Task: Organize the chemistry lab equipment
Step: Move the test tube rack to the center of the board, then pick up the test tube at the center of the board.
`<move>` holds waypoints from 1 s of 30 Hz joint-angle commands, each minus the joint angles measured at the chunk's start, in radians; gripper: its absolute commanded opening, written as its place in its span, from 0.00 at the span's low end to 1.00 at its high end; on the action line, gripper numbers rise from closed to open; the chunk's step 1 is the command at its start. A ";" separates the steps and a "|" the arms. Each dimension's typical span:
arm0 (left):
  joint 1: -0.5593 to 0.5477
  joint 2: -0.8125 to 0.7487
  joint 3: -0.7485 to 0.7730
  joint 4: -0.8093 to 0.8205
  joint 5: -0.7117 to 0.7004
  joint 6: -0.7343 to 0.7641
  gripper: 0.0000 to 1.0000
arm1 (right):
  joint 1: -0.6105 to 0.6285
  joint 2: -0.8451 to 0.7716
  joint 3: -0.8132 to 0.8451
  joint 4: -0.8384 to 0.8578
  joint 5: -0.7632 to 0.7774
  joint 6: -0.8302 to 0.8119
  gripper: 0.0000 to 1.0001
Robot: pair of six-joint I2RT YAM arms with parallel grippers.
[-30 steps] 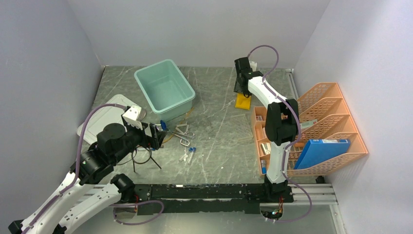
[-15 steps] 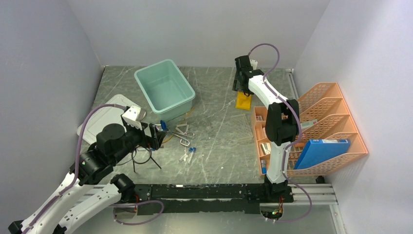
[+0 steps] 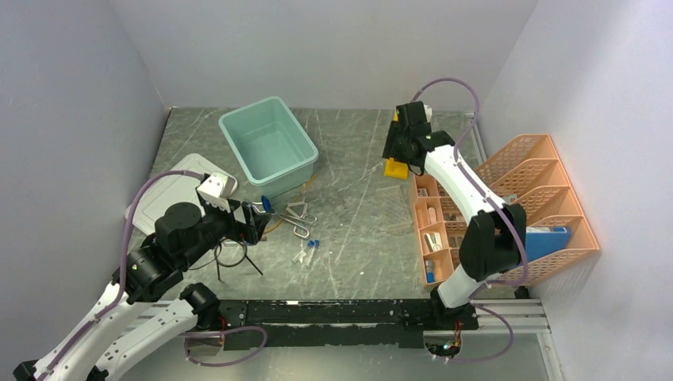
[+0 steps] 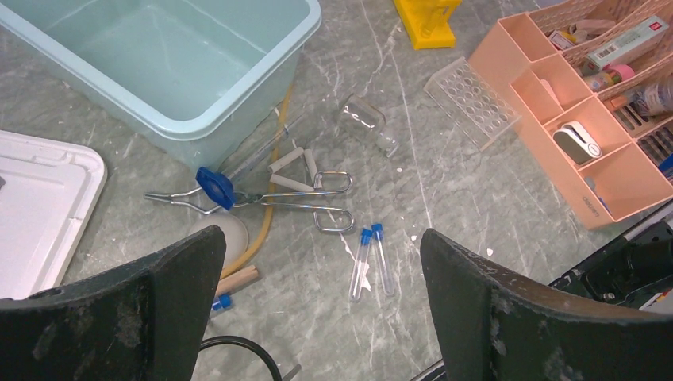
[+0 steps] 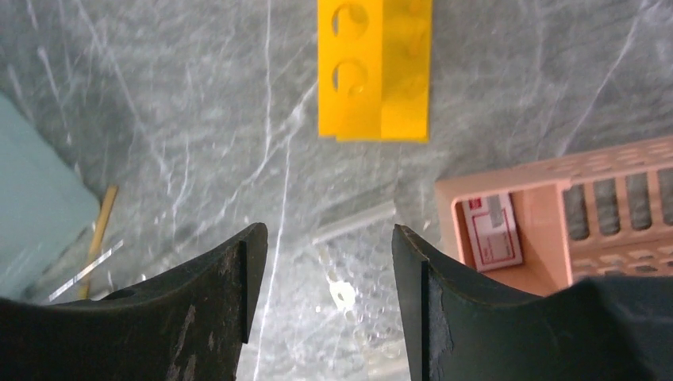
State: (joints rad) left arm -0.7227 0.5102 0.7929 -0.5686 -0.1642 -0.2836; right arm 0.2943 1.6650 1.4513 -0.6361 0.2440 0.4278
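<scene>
Surface: grey marbled table (image 3: 357, 214) boxed in by white walls, arm bases along the bottom edge of the top view
Rack: the yellow rack (image 3: 395, 167) lay flat on the table in the upper right-centre of the top view, just left of the orange organiser (image 3: 540, 171) and well apart from the tub (image 3: 286, 174)
Right claw: the right gripper (image 5: 327, 234) hung over bare table with its jaws parted and nothing between them
Key relation: in the right wrist view the rack sat at top centre, ahead of the fingertips and slightly right of the middle of the gap, not between the jaws
Long axis: the rack ran up-down in that view, in line with the reach, so the jaws were lined up across its narrow width
Nearer arm: the right, by far
Left claw: the left gripper (image 4: 321, 238) was spread wide and empty at lower left of the top view, above the clips (image 4: 309, 198), tubes (image 4: 371, 258) and hose (image 4: 266, 214)
Next move, judged: back away from the rack
</scene>
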 commanded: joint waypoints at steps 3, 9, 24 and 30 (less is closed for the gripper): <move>0.000 0.000 -0.005 0.021 0.024 0.015 0.97 | 0.077 -0.152 -0.172 -0.004 -0.041 0.027 0.62; -0.001 -0.001 -0.006 0.021 0.022 0.013 0.97 | 0.247 -0.274 -0.284 -0.031 -0.019 0.075 0.61; 0.002 0.015 -0.004 0.022 0.027 0.013 0.96 | 0.641 -0.303 -0.459 0.065 -0.074 0.309 0.56; 0.004 0.013 -0.004 0.022 0.027 0.013 0.96 | 0.747 -0.217 -0.436 0.082 -0.039 0.386 0.54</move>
State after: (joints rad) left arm -0.7227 0.5228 0.7925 -0.5671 -0.1524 -0.2836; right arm 0.9905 1.4010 0.9928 -0.5842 0.1703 0.7300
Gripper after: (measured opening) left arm 0.963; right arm 0.545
